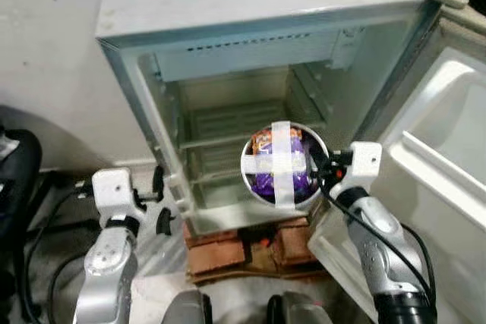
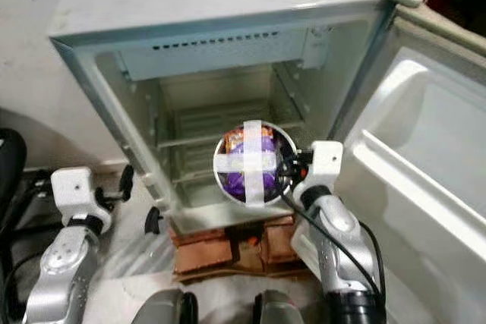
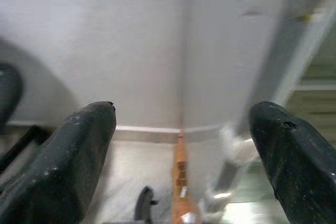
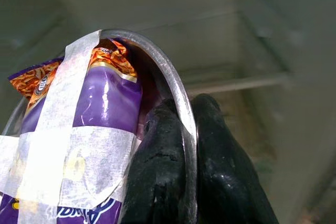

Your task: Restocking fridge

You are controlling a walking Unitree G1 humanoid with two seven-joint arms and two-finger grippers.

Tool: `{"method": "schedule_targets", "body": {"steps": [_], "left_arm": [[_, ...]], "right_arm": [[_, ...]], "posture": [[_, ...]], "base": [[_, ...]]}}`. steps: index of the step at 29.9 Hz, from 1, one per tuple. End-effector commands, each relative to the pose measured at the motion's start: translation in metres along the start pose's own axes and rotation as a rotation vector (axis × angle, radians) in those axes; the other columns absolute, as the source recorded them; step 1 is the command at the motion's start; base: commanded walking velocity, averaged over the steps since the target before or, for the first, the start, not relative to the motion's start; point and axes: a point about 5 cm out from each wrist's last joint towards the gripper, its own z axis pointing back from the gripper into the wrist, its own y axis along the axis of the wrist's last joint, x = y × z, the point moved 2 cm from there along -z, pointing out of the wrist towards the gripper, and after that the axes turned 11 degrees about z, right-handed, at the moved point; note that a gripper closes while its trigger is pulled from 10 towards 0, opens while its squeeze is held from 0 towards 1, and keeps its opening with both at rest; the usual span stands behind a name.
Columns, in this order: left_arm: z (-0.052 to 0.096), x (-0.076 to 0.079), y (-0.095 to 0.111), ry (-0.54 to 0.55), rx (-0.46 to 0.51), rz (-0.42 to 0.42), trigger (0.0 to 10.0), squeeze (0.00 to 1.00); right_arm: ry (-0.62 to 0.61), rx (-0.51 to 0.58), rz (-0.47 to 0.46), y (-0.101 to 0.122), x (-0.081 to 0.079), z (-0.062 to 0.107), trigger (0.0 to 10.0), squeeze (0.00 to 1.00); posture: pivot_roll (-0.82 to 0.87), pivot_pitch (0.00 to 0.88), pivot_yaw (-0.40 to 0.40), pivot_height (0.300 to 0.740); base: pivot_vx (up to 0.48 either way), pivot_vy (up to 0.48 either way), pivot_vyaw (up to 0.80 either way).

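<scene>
Just before the open fridge [image 1: 228,58], right end effector [image 4: 184,145] pinches the taped bowl's [image 1: 282,165] rim.

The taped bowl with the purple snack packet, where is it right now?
The taped bowl is held by its rim in the right gripper, in front of the open fridge, level with its lower shelves, not yet set inside.
</scene>
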Motion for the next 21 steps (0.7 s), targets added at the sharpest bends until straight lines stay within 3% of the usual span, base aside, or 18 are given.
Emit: {"method": "schedule_targets", "body": {"steps": [1,7,21], "left_arm": [[0.0021,-0.0012,0.0020,0.006,0.001,-0.001,10.0,0.00],[0.0008,0.0028,0.0026,-0.007,-0.010,0.014,10.0,0.00],[-0.0010,0.0052,0.0020,-0.025,-0.028,0.021,10.0,0.00]], "right_arm": [[0.021,0.024,-0.002,0.0045,-0.0061,-0.0032,10.0,0.00],[0.007,0.023,-0.005,0.0042,-0.0035,-0.0057,10.0,0.00],[-0.020,0.028,0.001,0.0039,-0.0012,-0.0065,10.0,0.00]], "posture": [[0.07,0.117,0.012,0.740],[0.07,0.113,0.012,0.740],[0.06,0.114,0.015,0.740]], "base": [[0.000,0.000,0.74],[0.000,0.000,0.00],[0.000,0.335,0.00]]}}
